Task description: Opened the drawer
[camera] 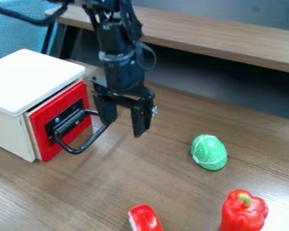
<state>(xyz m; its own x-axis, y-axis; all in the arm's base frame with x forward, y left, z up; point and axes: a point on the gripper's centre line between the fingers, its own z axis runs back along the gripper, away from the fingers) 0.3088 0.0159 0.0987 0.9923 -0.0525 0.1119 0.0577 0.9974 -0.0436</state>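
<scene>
The black gripper [124, 128] hangs over the table just right of the drawer, its two fingers apart with nothing between them. The finger nearer the drawer overlaps the outer right corner of the black wire handle [85, 146]; whether they touch I cannot tell. The handle sticks out from the red drawer front [45, 118] of a white box [29, 81] at the left. That front stands close against the box, with a narrow dark gap along its top edge.
A green egg-shaped toy [209, 152] lies on the wooden table [171, 180] at the right. Near the bottom edge are a red pepper [243, 212] and a red object with a white stripe [145, 218]. A raised wooden ledge [219, 38] runs along the back.
</scene>
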